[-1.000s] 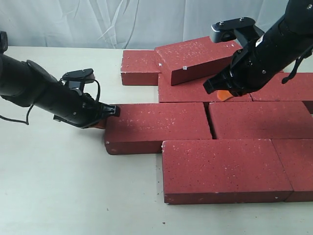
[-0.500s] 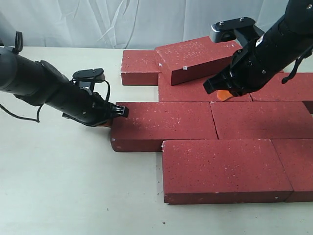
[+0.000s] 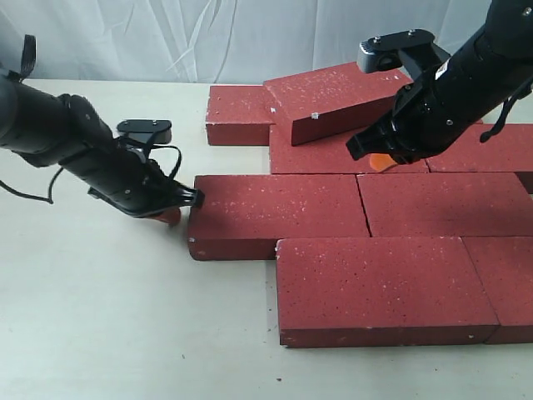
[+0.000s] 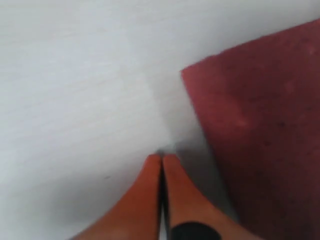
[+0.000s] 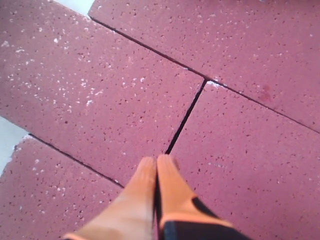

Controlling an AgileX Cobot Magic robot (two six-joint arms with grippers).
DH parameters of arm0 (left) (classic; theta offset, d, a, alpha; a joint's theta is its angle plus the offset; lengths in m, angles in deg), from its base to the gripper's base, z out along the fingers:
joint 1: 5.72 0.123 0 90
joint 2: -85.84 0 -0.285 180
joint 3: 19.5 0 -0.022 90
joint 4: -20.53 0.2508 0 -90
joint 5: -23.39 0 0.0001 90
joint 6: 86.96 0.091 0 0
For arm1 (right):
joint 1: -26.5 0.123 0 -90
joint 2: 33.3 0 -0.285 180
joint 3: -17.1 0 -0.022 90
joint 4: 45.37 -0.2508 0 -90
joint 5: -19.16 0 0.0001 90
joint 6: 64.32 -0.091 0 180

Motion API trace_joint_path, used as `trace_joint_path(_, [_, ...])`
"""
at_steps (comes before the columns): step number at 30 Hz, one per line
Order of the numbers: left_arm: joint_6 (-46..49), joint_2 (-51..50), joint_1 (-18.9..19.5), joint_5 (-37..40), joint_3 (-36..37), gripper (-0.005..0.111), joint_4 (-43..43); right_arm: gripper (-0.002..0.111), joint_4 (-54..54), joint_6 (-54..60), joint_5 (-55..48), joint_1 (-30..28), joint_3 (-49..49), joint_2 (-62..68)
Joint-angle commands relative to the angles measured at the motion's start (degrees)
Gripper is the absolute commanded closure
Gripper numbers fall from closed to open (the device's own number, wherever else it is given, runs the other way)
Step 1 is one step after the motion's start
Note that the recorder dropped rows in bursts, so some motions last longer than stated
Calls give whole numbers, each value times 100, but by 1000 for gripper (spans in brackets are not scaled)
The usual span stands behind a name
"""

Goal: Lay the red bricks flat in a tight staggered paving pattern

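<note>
The red bricks (image 3: 383, 287) lie flat on the pale table (image 3: 100, 317) in three staggered rows with narrow seams, one more lies behind them at the back left, and the bricks at the right edge run out of view. One tilted brick (image 3: 333, 98) is the exception (it leans across the back row, propped on the bricks under it). The left gripper (image 4: 161, 164) is clenched on nothing, orange fingers pressed together, its tips down at the table just beside the left end of the middle row; whether it touches that brick cannot be told. The right gripper (image 5: 156, 167) is likewise closed and empty, poised over a seam between bricks, and its dark arm (image 3: 450, 83) hides part of the back row. A white curtain (image 3: 166, 37) hangs behind.
</note>
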State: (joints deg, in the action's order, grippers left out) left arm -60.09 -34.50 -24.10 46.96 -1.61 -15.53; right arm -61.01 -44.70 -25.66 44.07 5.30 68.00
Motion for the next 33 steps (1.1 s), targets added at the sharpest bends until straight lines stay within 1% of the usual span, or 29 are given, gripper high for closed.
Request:
trace_joint_path(1, [-853,293,291,242,8,107,1171,109,-16,25,51,-25,-11,8])
trace_joint_path(4, [-853,433,453,427,8,107,1126,109,-16,25,62,-25,-11,8])
trace_joint_path(7, [-853,521,437,646,8,107,1048,109,-65,25,62,-25,-11,8])
trace_joint_path(11, [-688,458,173,750,8,107,722,109,-96,25,72,-25,-11,8])
trace_joint_path(15, [-534,374,-119,532,8,107,328,109,-96,25,62,-25,-11,8])
trace_joint_path(21, [-534,375,-248,441,8,107,-68,109,-96,25,51,-25,-11,8])
trace_joint_path(24, [-534,375,-350,430,8,107,-80,109,-96,25,64,-25,-11,8])
trace_joint_path(30, [-534,375,-348,430,8,107,-172,109,-96,25,64,-25,-11,8])
trace_joint_path(33, [-534,375,-348,430,8,107,-12,109,-96,25,64,-25,-11,8])
